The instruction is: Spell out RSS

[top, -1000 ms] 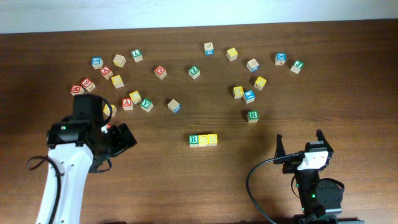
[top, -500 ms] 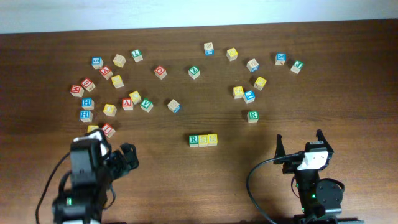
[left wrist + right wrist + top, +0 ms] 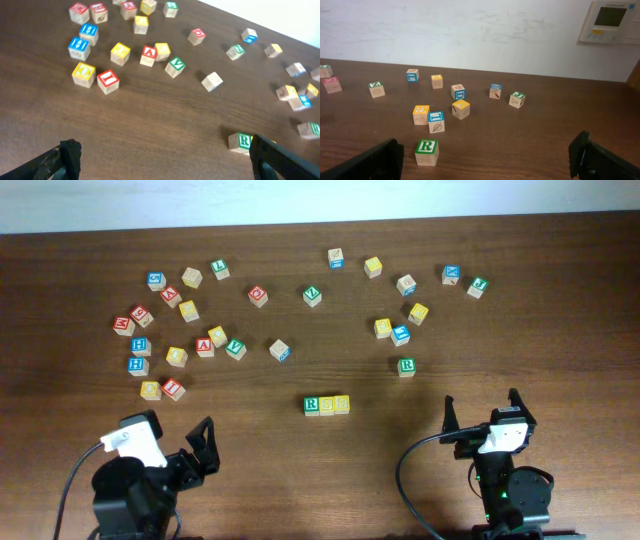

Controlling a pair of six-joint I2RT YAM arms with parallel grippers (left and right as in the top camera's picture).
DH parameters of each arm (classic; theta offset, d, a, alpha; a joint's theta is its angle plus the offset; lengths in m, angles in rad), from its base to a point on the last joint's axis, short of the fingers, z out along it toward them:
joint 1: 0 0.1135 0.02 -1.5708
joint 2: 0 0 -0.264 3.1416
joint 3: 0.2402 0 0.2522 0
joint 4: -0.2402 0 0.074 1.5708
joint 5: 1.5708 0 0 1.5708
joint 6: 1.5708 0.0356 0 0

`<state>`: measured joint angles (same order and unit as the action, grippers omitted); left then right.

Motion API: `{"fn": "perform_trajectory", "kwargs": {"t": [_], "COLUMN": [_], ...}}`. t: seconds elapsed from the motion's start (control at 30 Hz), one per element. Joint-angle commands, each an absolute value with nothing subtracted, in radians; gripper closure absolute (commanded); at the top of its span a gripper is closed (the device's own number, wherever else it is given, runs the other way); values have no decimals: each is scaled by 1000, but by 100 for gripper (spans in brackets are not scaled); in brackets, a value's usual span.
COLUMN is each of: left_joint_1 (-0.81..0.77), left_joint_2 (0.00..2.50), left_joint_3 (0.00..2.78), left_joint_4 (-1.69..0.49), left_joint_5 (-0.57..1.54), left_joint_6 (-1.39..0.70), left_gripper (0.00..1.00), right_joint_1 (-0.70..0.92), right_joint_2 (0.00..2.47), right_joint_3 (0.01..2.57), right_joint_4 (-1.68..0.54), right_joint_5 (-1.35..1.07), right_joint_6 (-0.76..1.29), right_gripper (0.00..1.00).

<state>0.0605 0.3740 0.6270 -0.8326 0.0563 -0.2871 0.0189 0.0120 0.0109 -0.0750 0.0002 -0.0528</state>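
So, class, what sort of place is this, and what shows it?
Probably a robot lab: wooden table scattered with letter cubes, left gripper and right gripper open, a control panel on the white wall.

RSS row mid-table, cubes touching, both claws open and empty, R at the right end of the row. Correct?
No: the overhead view shows the green R at the row's left end, the two yellow S cubes to its right. Rest stands: cubes touching, left claw and right claw open and empty.
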Motion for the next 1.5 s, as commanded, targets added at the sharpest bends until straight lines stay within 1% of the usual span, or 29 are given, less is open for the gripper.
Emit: {"fn": "perform_trajectory", "kwargs": {"t": [0.0, 0.17, 0.23, 0.33, 0.4, 0.43, 0.67, 0.93, 1.07, 1.23, 1.33, 1.4, 1.47], "left_joint_1": [67, 67, 67, 67, 67, 67, 67, 67, 67, 67, 67, 67, 67], "left_joint_2": [313, 186, 135, 84, 61, 54, 5, 5, 5, 5, 5, 5, 5], "left_joint_3": [616, 533, 471, 398, 347, 329, 230, 56, 8, 8, 8, 8, 8], "left_joint_4": [-831, -813, -773, -673, -559, -524, -395, -50, 38, 37, -37, -69, -69], "left_joint_5": [89, 90, 102, 141, 205, 215, 213, 213, 213, 176, 171, 138, 118], "left_joint_6": [-202, -177, -177, -155, -51, -37, -36, -24, 30, 39, 37, -34, -33], "left_gripper": [1, 1, 1, 1, 1, 1, 1, 1, 1, 1, 1, 1, 1], "right_joint_1": [12, 12, 12, 12, 12, 12, 12, 12, 12, 12, 12, 12, 12], "right_joint_2": [4, 4, 4, 4, 4, 4, 4, 4, 4, 4, 4, 4, 4], "right_joint_3": [6, 6, 6, 6, 6, 6, 6, 6, 6, 6, 6, 6, 6], "right_joint_4": [-82, -82, -82, -82, -82, -82, -82, -82, -83, -83, -82, -82, -82], "right_joint_5": [12, 12, 12, 12, 12, 12, 12, 12, 12, 12, 12, 12, 12], "right_joint_6": [-56, -56, -56, -56, -56, -56, -56, -56, -56, -56, -56, -56, -56], "right_gripper": [2, 2, 2, 2, 2, 2, 2, 2, 2, 2, 2, 2, 2]}}
